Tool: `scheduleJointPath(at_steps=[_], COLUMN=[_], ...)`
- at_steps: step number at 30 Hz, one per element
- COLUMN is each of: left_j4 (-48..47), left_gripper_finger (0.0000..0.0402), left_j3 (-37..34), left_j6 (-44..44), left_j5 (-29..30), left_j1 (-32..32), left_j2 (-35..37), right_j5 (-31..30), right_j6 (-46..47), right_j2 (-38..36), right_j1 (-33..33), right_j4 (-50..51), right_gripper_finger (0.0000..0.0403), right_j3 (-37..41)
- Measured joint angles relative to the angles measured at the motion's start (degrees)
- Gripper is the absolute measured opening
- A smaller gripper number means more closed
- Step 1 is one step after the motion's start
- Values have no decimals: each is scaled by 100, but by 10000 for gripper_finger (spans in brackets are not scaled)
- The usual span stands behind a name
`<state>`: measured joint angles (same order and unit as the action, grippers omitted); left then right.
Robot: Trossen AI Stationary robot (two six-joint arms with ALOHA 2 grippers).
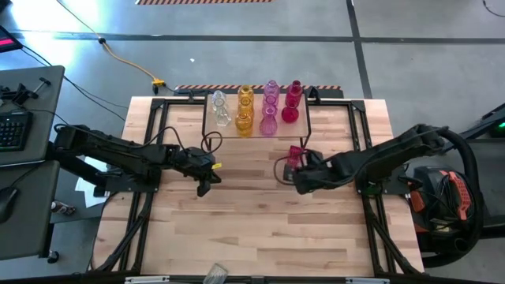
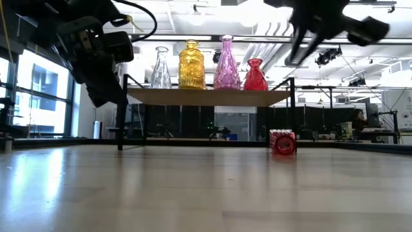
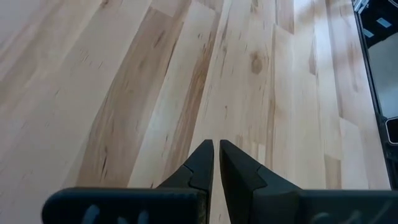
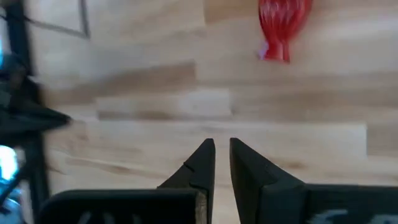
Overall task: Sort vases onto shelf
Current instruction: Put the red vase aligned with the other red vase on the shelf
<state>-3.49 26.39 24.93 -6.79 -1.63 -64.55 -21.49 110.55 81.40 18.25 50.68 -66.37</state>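
Observation:
The shelf (image 1: 213, 130) (image 2: 206, 97) stands at the table's far middle. Several vases stand upright on their bases on its top: clear (image 1: 221, 109), amber (image 1: 245, 112), pink (image 1: 270, 106) and red (image 1: 292, 102). One red vase (image 1: 296, 151) (image 2: 283, 142) (image 4: 283, 25) lies on its side on the table in front of the shelf's right end. My right gripper (image 1: 300, 180) (image 4: 222, 146) hovers just near of it, fingers almost together, holding nothing. My left gripper (image 1: 205, 183) (image 3: 216, 146) is shut and empty above the table, left of centre.
Black frame bars (image 1: 150, 134) run along the table's left and right sides. A clear thing (image 1: 215, 274) lies at the table's near edge. Bare planks stretch between the arms and the near edge. A desk with a keyboard (image 1: 12, 126) stands off the table's left.

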Motion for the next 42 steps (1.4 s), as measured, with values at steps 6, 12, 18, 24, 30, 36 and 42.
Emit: scheduleJointPath(at_steps=[6, 12, 18, 24, 30, 36, 42], left_j4=[42, 37, 118, 23, 29, -64, -122], left_gripper_finger=[19, 19, 19, 19, 19, 19, 19], left_j3=[0, 0, -2, -566, -1349, -1646, -2104], left_j6=[31, -19, -193, -694, -834, -1532, -1469], left_j5=[116, 365, 95, 468, 910, 955, 1212], left_j1=[0, 0, -158, -635, -762, -780, -778], left_j2=[0, 0, 600, 2833, 4855, 5603, 5755], right_j5=[3, 196, 253, 271, 288, 288, 280], right_j6=[171, -262, -649, -663, -606, -602, -604], right_j2=[-306, -310, -308, -307, -307, -306, -307], right_j1=[-109, -183, -202, -198, -200, -313, -487], right_j4=[356, 455, 467, 553, 562, 562, 560], right_gripper_finger=[30, 30, 30, 30, 30, 30, 30], right_j3=[-4, -4, -4, -4, -4, -4, -4])
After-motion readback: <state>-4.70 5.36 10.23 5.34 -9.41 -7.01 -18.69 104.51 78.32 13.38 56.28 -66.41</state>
